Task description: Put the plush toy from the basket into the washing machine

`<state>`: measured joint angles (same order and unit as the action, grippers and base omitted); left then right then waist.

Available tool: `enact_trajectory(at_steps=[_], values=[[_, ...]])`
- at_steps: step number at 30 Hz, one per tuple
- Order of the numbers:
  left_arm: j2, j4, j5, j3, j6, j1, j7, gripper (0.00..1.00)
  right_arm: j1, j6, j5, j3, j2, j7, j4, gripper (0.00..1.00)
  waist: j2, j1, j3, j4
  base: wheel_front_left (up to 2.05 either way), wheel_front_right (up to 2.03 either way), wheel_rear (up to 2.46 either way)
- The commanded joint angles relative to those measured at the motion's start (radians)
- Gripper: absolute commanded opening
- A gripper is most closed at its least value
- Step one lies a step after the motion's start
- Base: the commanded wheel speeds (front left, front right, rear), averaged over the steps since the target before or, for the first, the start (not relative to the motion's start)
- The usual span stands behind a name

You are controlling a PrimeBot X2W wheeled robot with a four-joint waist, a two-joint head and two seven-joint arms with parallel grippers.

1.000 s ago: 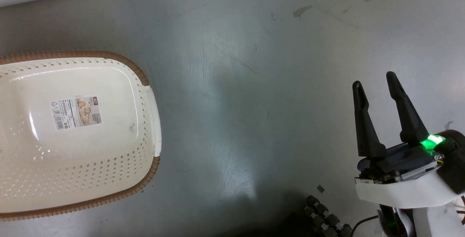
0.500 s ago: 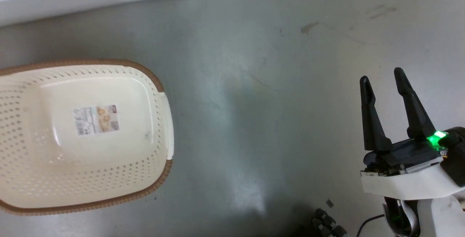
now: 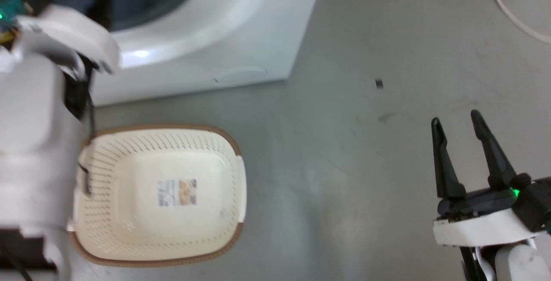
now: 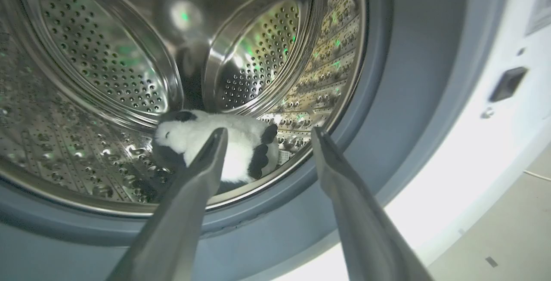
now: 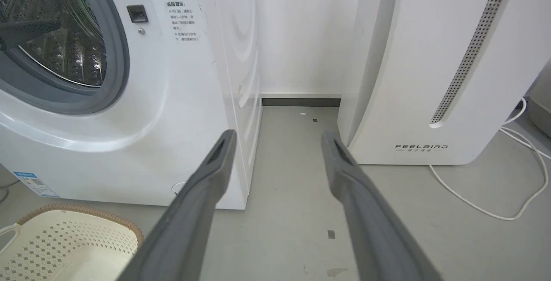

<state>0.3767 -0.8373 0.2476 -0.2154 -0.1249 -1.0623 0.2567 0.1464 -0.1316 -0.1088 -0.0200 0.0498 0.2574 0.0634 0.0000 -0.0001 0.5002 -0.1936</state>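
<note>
Toy location: the plush toy (image 4: 241, 141) lies on the lower wall of the steel drum (image 4: 107, 57), inside the washing machine (image 4: 473, 152).
Toy orientation: long axis runs across the left wrist view; white face and black ear to that view's left, a black limb to its right.
Left gripper (image 4: 270, 131): fingers spread, nothing between them, pointing into the porthole.
Right gripper (image 3: 455, 116): fingers spread and empty, over bare floor (image 3: 344, 165), well apart from the machine.
Hidden: one left finger crosses the toy's lower body; contact cannot be judged. The left forearm (image 3: 38, 143) is blurred and covers the left edge of the basket (image 3: 232, 212).
Cut off: the porthole, at the head view's top edge.
Surroundings: basket on the floor just before the machine, paper label (image 3: 177, 192) on its floor; white FEELBIRD appliance (image 5: 430, 57) beside the machine; white cable (image 5: 495, 212) on the floor.
</note>
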Motion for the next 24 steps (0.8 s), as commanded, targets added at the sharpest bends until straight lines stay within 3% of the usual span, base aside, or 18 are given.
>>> enact_trajectory(at_steps=[1, 13, 24], values=[[-0.018, 0.068, 0.008, 0.013, 0.011, 0.083, 0.005, 1.00, -0.019, 0.001, 0.013, -0.005, 0.000, 0.004, -0.011, 1.00, 0.0000, 0.0001, -0.134, 0.083, 0.00, 0.00, 0.00], [-0.153, 0.588, 0.025, 0.138, 0.093, 0.650, 0.005, 1.00, -0.108, 0.001, 0.040, -0.032, 0.000, 0.004, -0.031, 1.00, 0.0000, 0.0001, -0.309, 0.166, 0.00, 0.00, 0.00], [-0.241, 0.713, -0.010, 0.164, 0.111, 0.976, 0.005, 1.00, -0.150, 0.001, 0.027, -0.019, 0.000, 0.004, -0.049, 1.00, 0.0000, 0.0001, -0.375, 0.186, 0.00, 0.00, 0.00]])
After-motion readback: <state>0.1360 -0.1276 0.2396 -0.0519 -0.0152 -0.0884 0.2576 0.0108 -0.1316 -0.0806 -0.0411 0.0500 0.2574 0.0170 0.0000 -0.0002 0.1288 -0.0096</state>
